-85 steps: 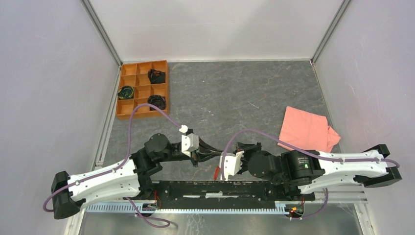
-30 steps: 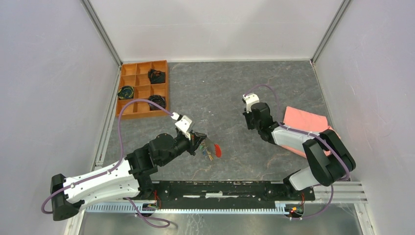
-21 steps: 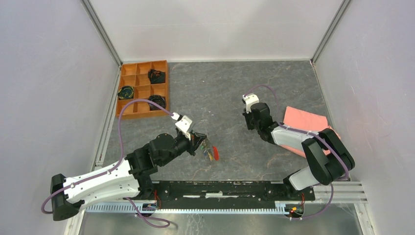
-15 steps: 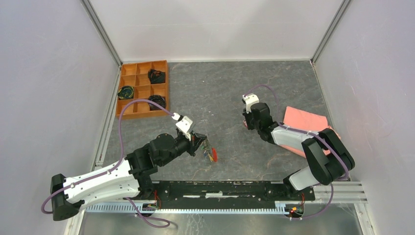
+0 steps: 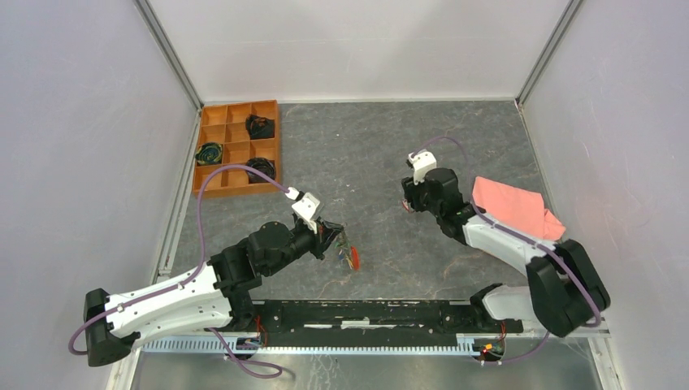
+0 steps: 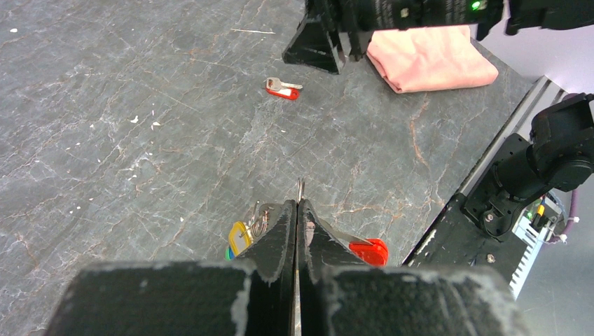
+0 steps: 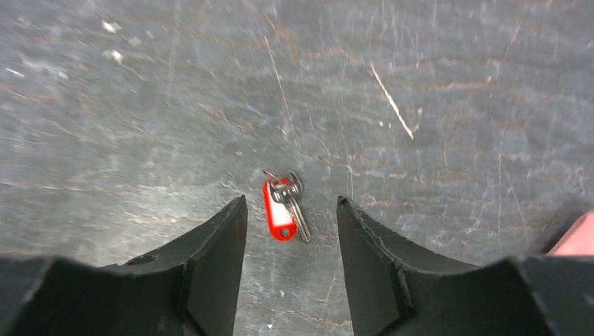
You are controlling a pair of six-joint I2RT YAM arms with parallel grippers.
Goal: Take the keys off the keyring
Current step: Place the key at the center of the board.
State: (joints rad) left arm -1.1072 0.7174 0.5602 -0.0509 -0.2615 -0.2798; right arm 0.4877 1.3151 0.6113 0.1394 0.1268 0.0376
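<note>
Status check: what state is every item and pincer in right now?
Left pincer: shut on keyring.
Right pincer: open above red key.
Red key: loose, flat on table.
Keyring: gripped, yellow key on it.
Cloth: loosely folded, on table.

One camera sits high up, above and behind the two arms, and looks down on the whole table point(image 5: 357, 138). It is far off, so small things look tiny. A second camera rides on the left wrist. It looks forward and down along the left gripper point(image 6: 299, 204), out across the table toward the pink cloth point(image 6: 427, 59). A third camera rides on the right wrist. It looks almost straight down, from very close, past the right gripper point(image 7: 291, 201). A red-tagged key point(image 7: 281, 208) lies in its view. The left wrist camera sees that same key from farther away.
</note>
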